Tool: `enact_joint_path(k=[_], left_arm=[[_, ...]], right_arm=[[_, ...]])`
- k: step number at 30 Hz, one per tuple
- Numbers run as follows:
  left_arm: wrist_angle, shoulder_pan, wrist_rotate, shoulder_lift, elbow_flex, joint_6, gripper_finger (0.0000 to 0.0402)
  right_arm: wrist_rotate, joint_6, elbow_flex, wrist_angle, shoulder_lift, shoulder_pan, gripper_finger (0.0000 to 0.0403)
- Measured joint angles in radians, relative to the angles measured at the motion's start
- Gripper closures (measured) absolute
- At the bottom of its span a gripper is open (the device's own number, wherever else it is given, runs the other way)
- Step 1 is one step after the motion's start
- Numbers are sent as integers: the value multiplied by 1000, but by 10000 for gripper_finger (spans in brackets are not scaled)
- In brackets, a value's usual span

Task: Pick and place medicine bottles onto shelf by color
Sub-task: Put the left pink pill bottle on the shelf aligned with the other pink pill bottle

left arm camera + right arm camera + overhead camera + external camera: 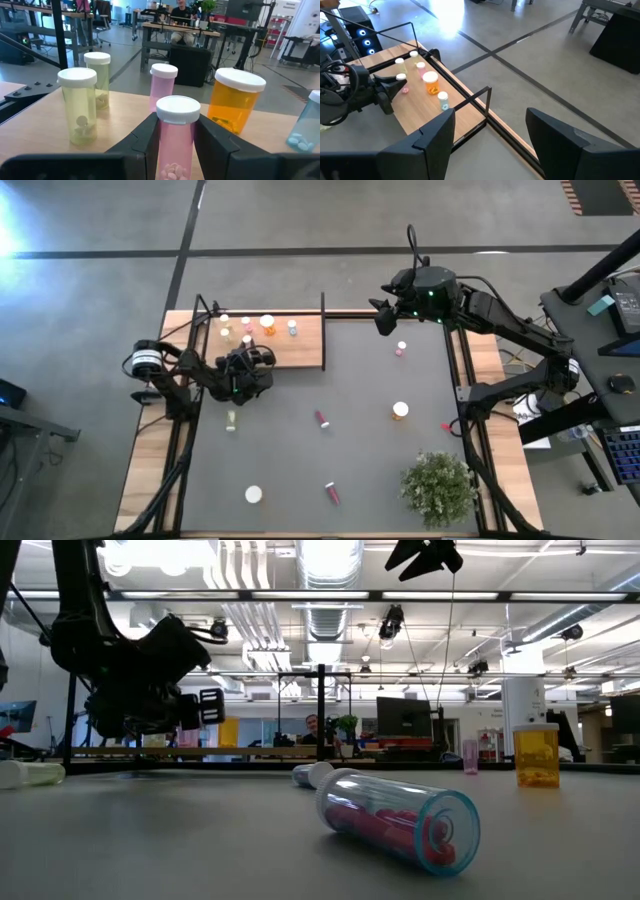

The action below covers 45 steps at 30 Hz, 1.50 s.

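Observation:
The shelf is a light-wood board at the table's far left. On it stand two yellow-green medicine bottles, a pink one, an orange one and a pale blue one, all upright on their bases. My left gripper is at the shelf's near edge, shut on another pink bottle. My right gripper hangs open and high over the table's far right, with nothing between its fingers. My left gripper pinches the pink bottle's body just below its white cap between its two fingers. The fingers reach in about level from the table's near side. The bottle stands upright over the shelf; its base is below the picture's edge.
More bottles are spread over the dark tabletop: a yellow-green one lying, two red ones lying, an orange one upright, a pink one and a white-capped one. A bushy plant stands near right.

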Motion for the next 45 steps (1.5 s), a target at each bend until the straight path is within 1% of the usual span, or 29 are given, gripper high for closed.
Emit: enact_joint_path(k=[4,7,12,25,29,33,35,42,45], left_arm=[[0,0,9,0,-6,0,301],[-28,0,51,8,-20,9,284],[-11,-1,55,3,-38,3,267],[-1,-7,52,-13,-37,-4,264],[-2,-23,49,-41,-38,-1,264],[-2,-29,44,-71,-39,50,262],[-1,-29,42,-86,-40,72,252],[-2,-29,38,-149,-51,149,197],[-1,-29,38,-196,-48,210,183]], right_arm=[[0,0,0,0,0,0,170],[0,0,0,0,0,0,170],[0,0,0,0,0,0,170],[-2,0,0,0,0,0,170],[-2,0,0,0,0,0,170],[-3,0,0,0,0,0,170],[-3,0,0,0,0,0,170],[-3,0,0,0,0,0,170],[-3,0,0,0,0,0,170]])
